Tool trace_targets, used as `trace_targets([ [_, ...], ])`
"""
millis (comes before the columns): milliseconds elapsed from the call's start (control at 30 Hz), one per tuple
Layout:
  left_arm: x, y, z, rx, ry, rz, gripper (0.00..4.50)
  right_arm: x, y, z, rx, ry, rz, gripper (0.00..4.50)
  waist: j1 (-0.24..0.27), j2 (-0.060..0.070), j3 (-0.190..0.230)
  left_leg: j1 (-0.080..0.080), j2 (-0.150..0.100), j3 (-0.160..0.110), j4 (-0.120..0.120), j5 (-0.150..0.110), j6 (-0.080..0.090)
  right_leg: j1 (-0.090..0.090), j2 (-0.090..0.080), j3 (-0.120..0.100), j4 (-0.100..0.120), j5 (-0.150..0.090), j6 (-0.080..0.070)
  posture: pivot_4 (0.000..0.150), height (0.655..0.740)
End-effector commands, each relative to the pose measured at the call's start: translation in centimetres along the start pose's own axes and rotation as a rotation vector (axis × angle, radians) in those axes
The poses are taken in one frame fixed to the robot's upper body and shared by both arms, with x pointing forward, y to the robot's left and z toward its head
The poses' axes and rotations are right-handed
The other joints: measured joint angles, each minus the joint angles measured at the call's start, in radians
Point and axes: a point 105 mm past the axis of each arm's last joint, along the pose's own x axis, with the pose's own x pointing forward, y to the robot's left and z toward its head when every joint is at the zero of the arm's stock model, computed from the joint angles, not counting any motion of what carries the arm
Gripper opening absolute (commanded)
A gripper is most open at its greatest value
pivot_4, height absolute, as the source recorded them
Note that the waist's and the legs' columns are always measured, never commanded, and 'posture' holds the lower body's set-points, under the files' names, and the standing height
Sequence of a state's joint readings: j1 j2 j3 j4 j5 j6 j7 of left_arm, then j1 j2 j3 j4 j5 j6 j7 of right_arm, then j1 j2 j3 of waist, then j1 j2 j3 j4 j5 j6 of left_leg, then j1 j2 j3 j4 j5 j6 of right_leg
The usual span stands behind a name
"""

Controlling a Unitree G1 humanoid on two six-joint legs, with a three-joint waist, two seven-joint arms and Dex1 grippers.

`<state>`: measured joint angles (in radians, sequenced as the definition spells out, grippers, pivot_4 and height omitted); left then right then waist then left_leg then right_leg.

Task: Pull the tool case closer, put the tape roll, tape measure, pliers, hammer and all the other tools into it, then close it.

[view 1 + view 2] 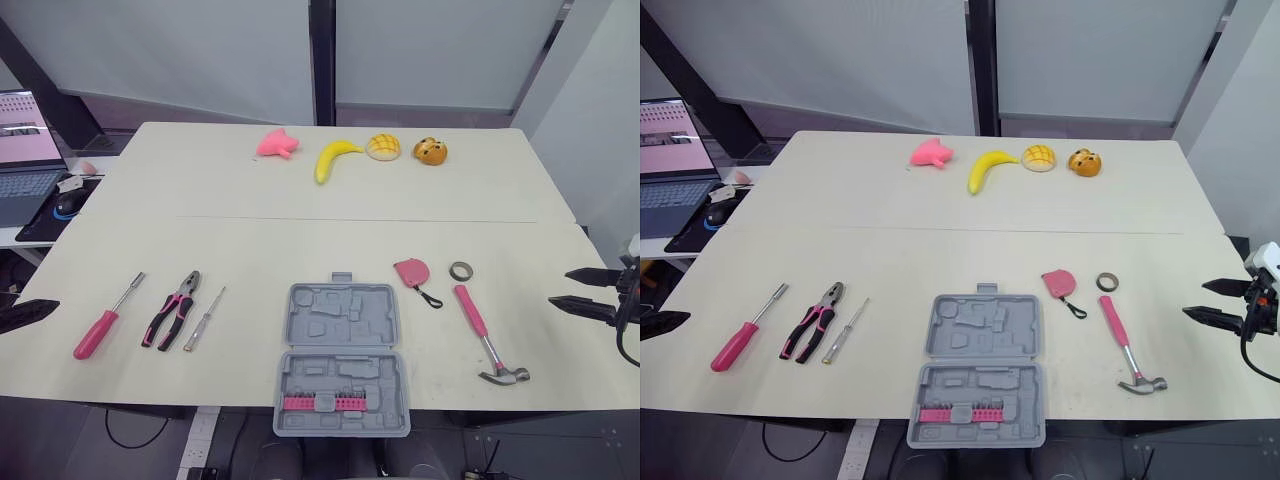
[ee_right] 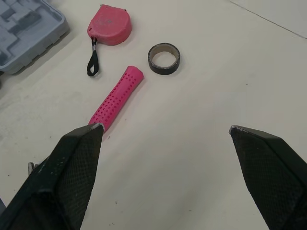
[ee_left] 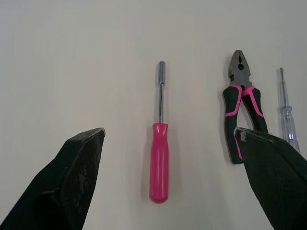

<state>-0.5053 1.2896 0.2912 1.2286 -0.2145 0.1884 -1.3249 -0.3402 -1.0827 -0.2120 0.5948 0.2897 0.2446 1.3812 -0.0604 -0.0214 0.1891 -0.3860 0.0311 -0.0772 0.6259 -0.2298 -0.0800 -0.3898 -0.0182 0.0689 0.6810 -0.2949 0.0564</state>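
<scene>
The left gripper point(image 3: 169, 130) gapes wide, facing the screwdriver point(image 3: 159, 160); the right gripper point(image 1: 562, 287), equally wide, faces the hammer point(image 1: 485, 336). The tool case point(image 1: 341, 318) lies open at the table's point(image 1: 250, 250) near edge

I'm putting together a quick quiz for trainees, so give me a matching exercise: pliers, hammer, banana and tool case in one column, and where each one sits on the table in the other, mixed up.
Things:
1. pliers
2. hammer
3. banana
4. tool case

Places:
a. lying open at the near edge of the table
b. on the far side of the table
c. left of the tool case
d. right of the tool case

Pairs: 1-c, 2-d, 3-b, 4-a
</scene>
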Motion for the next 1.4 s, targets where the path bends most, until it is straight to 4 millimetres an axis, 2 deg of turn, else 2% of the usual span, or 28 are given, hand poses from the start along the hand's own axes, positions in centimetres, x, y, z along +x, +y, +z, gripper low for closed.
trace_targets([
  [33, -0.5, 0.0, 1.2, 0.040, -0.041, -0.002, 4.50, -0.3, -0.4, 1.5, -0.070, -0.025, -0.030, 4.47, 0.000, 0.000, 0.000, 0.000, 0.000, 0.000, 0.000, 0.000, 0.000, 0.000, 0.000, 0.000, 0.000, 0.000, 0.000, 0.150, 0.7400],
  [233, 0.5, -1.7, 4.1, 0.119, -0.137, -0.109, 4.50, 0.8, -0.3, 3.0, -0.156, -0.050, -0.037, 4.47, 0.000, 0.000, 0.000, 0.000, 0.000, 0.000, 0.000, 0.000, 0.000, 0.000, 0.000, 0.000, 0.000, 0.000, 0.000, 0.150, 0.7400],
  [400, 1.7, -6.0, 7.4, 0.282, -0.208, -0.305, 4.50, 3.2, 0.5, 4.4, -0.310, -0.004, -0.023, 4.47, 0.001, 0.000, 0.000, 0.000, 0.000, 0.000, 0.000, 0.000, 0.000, 0.000, 0.000, 0.000, 0.001, 0.000, 0.000, 0.150, 0.7400],
  [533, 3.3, -12.7, 9.9, 0.417, -0.264, -0.499, 4.50, 5.6, 0.5, 5.0, -0.395, 0.065, -0.059, 4.47, 0.001, 0.000, 0.000, -0.001, 0.000, 0.000, 0.001, 0.000, 0.000, 0.000, -0.001, 0.001, 0.001, 0.000, 0.000, 0.150, 0.7400],
  [567, 3.4, -13.7, 10.1, 0.433, -0.269, -0.520, 4.50, 5.9, 0.5, 5.3, -0.388, 0.057, -0.067, 4.47, 0.001, 0.000, 0.000, -0.001, 0.000, 0.000, 0.001, 0.000, 0.000, 0.000, -0.001, 0.001, 0.001, 0.000, 0.001, 0.150, 0.7400],
  [633, 4.2, -18.1, 10.6, 0.507, -0.294, -0.630, 4.50, 7.2, 1.1, 5.9, -0.430, 0.064, -0.044, 4.47, 0.001, 0.000, 0.000, -0.001, 0.000, 0.000, 0.002, 0.000, 0.000, 0.000, -0.001, 0.001, 0.001, 0.001, 0.001, 0.150, 0.7400],
  [800, 4.7, -26.9, 10.6, 0.644, -0.357, -0.848, 4.50, 9.3, 1.6, 6.1, -0.532, 0.114, -0.025, 4.47, 0.003, 0.000, 0.000, -0.003, -0.001, 0.000, 0.002, 0.000, 0.000, 0.000, -0.001, 0.001, 0.000, 0.004, -0.003, 0.150, 0.7400],
  [900, 4.9, -29.8, 10.4, 0.701, -0.397, -0.903, 4.50, 10.0, 1.3, 5.8, -0.580, 0.149, -0.037, 4.47, 0.002, 0.000, 0.000, -0.003, -0.001, 0.000, 0.003, 0.000, 0.000, 0.000, -0.001, 0.001, 0.000, 0.004, -0.004, 0.150, 0.7400],
  [1067, 5.6, -34.8, 9.5, 0.738, -0.487, -1.018, 4.50, 11.4, 1.7, 5.0, -0.707, 0.195, 0.010, 2.95, 0.002, 0.000, 0.000, -0.002, -0.001, 0.000, 0.003, 0.000, 0.000, 0.001, -0.001, 0.001, 0.000, 0.004, -0.004, 0.150, 0.7400],
  [1100, 5.9, -35.6, 9.2, 0.735, -0.493, -1.033, 4.50, 11.6, 1.7, 4.9, -0.734, 0.203, 0.020, 2.95, 0.001, 0.000, 0.000, -0.002, -0.001, 0.000, 0.003, 0.000, 0.000, 0.001, -0.001, 0.001, 0.000, 0.004, -0.003, 0.150, 0.7400],
  [1200, 6.3, -36.8, 8.5, 0.736, -0.500, -1.053, 4.50, 12.2, 1.7, 4.8, -0.772, 0.203, 0.037, 2.95, 0.001, 0.000, 0.000, -0.002, -0.002, 0.000, 0.004, 0.000, 0.000, 0.001, -0.001, 0.002, 0.000, 0.005, -0.003, 0.150, 0.7400],
  [1233, 6.4, -37.0, 8.5, 0.738, -0.503, -1.055, 4.50, 12.3, 1.6, 4.9, -0.780, 0.199, 0.037, 2.51, 0.000, 0.000, 0.000, -0.002, -0.001, 0.000, 0.003, 0.000, 0.000, 0.001, -0.001, 0.002, 0.000, 0.005, -0.003, 0.150, 0.7400],
  [1400, 6.5, -37.9, 9.0, 0.740, -0.528, -1.049, 4.50, 13.0, 1.3, 4.6, -0.817, 0.234, 0.049, 1.57, 0.001, 0.000, 0.000, -0.002, -0.002, 0.000, 0.004, 0.000, 0.000, 0.001, -0.001, 0.002, 0.000, 0.005, -0.003, 0.150, 0.7400],
])
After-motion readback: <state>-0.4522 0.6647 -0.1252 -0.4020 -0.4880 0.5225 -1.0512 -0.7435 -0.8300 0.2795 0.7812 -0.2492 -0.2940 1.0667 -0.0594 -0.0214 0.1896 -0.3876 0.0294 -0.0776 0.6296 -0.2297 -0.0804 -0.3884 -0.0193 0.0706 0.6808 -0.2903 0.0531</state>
